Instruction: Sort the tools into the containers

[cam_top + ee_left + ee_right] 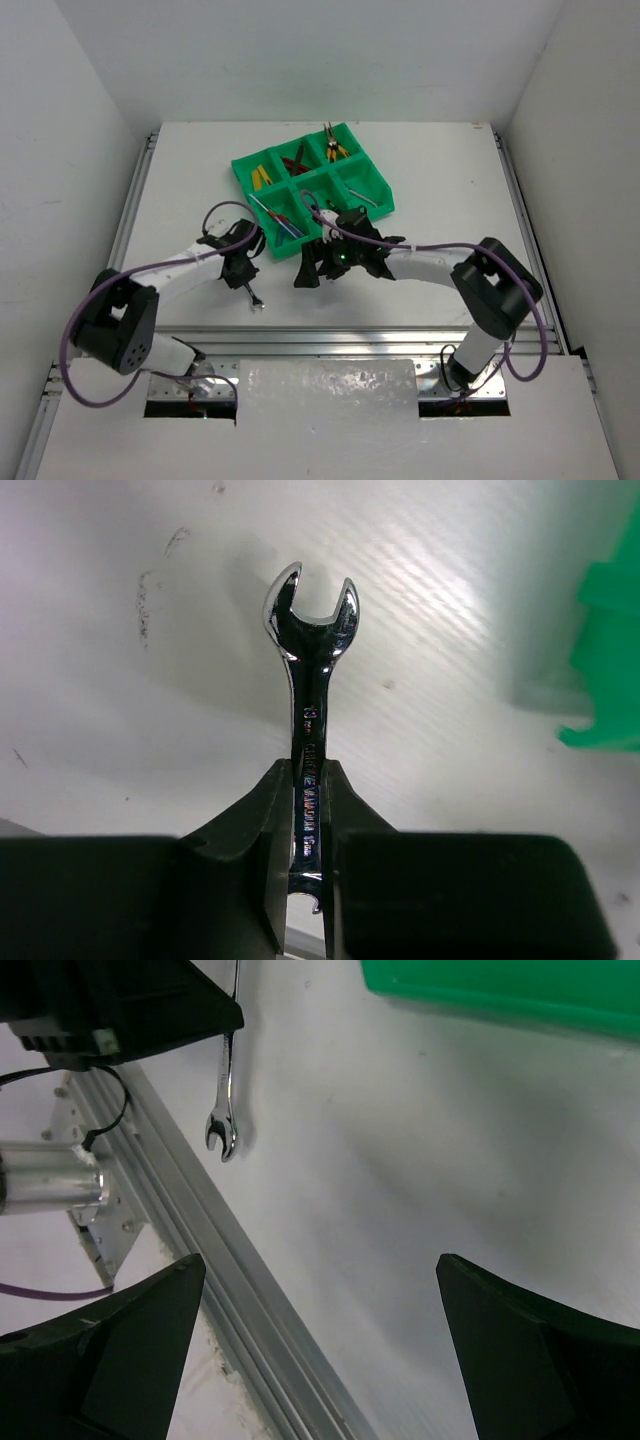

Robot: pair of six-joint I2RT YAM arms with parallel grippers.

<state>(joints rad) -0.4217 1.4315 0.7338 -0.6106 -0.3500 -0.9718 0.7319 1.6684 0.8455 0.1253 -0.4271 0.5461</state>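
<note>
left fingers (250,830) clenched on the open-end wrench (311,670) by its shank, long axis straight out past the tips over the counter (140,730), green tray (605,630) beyond to the right; right fingers (130,1340) released, empty.

Left arm (175,270) and right arm (432,268): identical build, white tubular links between bulky black joint housings. A purple cable (64,355) runs along each arm, looping loose near the base. Green light (341,256) lit on the right wrist. Fingers (110,1350) matte black, wedge-shaped, smooth-faced.
</note>
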